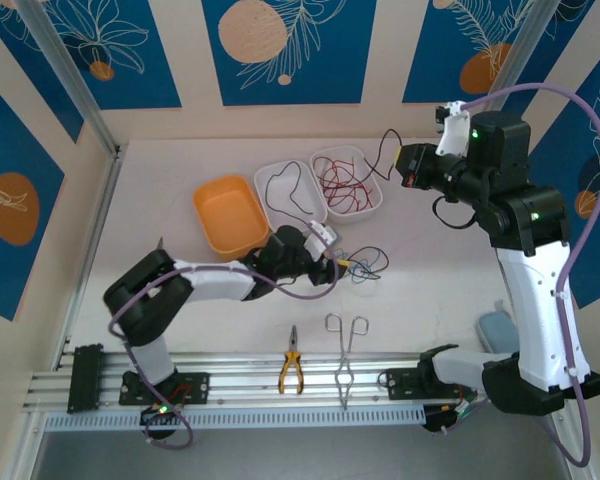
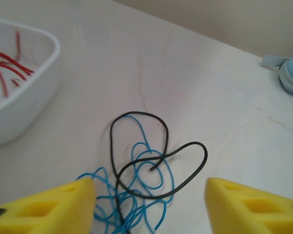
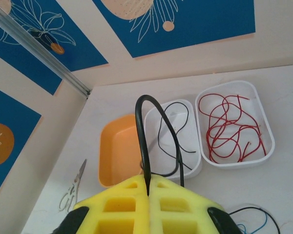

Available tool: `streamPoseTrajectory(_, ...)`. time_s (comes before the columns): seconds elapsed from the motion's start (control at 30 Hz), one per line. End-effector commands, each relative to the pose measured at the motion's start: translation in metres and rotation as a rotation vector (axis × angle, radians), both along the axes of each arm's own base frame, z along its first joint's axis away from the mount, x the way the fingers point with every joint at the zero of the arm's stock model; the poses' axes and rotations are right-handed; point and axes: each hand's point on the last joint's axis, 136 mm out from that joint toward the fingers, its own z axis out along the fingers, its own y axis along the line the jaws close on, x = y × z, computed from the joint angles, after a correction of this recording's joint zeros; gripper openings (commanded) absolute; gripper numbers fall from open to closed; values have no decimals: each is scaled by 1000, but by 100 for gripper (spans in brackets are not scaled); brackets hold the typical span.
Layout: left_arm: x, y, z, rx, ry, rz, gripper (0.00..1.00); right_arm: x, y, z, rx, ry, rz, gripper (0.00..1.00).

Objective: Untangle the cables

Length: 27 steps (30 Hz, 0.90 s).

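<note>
The right gripper (image 3: pixel 149 181) is up high at two o'clock over the table (image 1: pixel 440 270). Its fingers are pressed tight on a black wire (image 3: pixel 142 131), which loops up out of the pads and back down. The left gripper (image 2: pixel 149 187) hangs low, yellow fingers spread wide, pinching nothing. Just ahead of them is the tangle (image 2: pixel 136 170): curly blue loops with another black strand threaded across, flat on the table near its middle. At ten or eleven o'clock from the tangle sit three trays in a row. There's an orange tray (image 1: pixel 228 212), a middle white tray (image 1: pixel 262 190) holding a thin black strand (image 3: pixel 159 129), and a right white tray (image 1: pixel 377 195) holding red wires (image 1: pixel 342 185). At six o'clock, pliers (image 1: pixel 291 372) and tongs (image 1: pixel 346 350) lie by the rail.
</note>
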Motion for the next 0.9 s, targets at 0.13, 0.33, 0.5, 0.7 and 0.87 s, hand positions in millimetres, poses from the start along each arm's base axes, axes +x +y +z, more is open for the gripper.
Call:
streamPoseTrajectory(0.13,-2,59,68,-122,-84,218,100,31,33,9,-24,-38,94,0)
streamPoseTrajectory(0.33,-5,115,89,-90,-94,403,100,69,59,-13,-132,-13,90,0)
streamPoseTrajectory(0.5,0,160,103,-59,-80,578,100,98,89,-43,-206,31,115,0)
streamPoseTrajectory(0.7,6,198,112,-65,-18,699,100,129,113,-85,-314,106,119,0)
streamPoseTrajectory(0.87,8,217,110,-66,11,753,100,145,121,-119,-404,170,108,0)
